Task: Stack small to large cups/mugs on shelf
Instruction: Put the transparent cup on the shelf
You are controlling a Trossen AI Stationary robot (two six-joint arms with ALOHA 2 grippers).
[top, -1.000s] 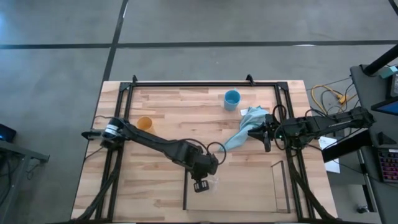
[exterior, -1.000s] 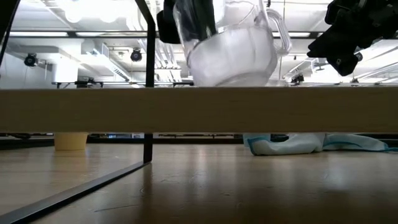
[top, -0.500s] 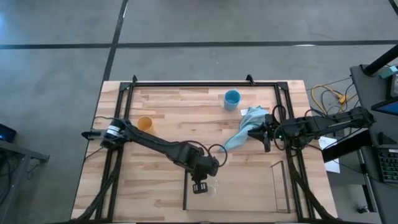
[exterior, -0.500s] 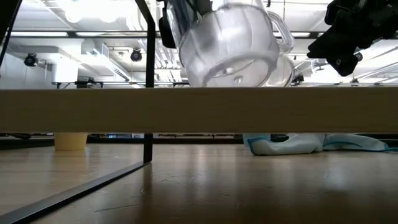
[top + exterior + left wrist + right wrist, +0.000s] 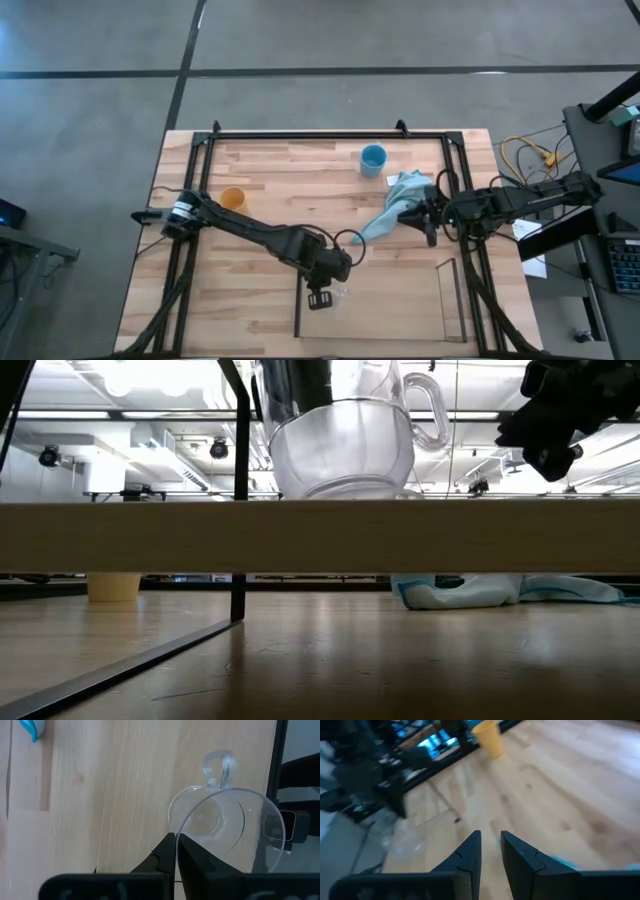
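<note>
My left gripper [image 5: 320, 297] is shut on the clear see-through cup [image 5: 340, 445], which stands upright over the left end of the shelf [image 5: 296, 315], a low frame of thin dark rods. In the low view the cup's base is level with the top of a light wooden board [image 5: 500, 535]. The light blue mug [image 5: 373, 160] stands on its base at the far side of the table. The yellow-orange cup [image 5: 232, 198] stands on the left. My right gripper [image 5: 430, 225] hangs narrowly open and empty above the table, beside the light blue cloth [image 5: 395, 205]. My left gripper pinches the clear cup's rim [image 5: 181, 831] between its two fingers, one inside the cup and one outside, about a quarter turn round the rim from the handle [image 5: 217, 767]. The fingers come from above, pointing down. The cup is upright; whether its base rests on the board, I cannot tell.
The large black frame [image 5: 320, 133] runs around the tabletop. The shelf's upright rod [image 5: 240, 490] stands just beside the cup in the low view. The cloth [image 5: 500, 590] lies crumpled on the table between the mug and the shelf. Cables [image 5: 525, 155] lie off the right edge.
The clear cup has swung in my left gripper so that its base tilted towards the table's near edge, then swung back upright. The cup has shifted slightly and its base now sits level at the board's top. The gripper has stayed shut on it.
</note>
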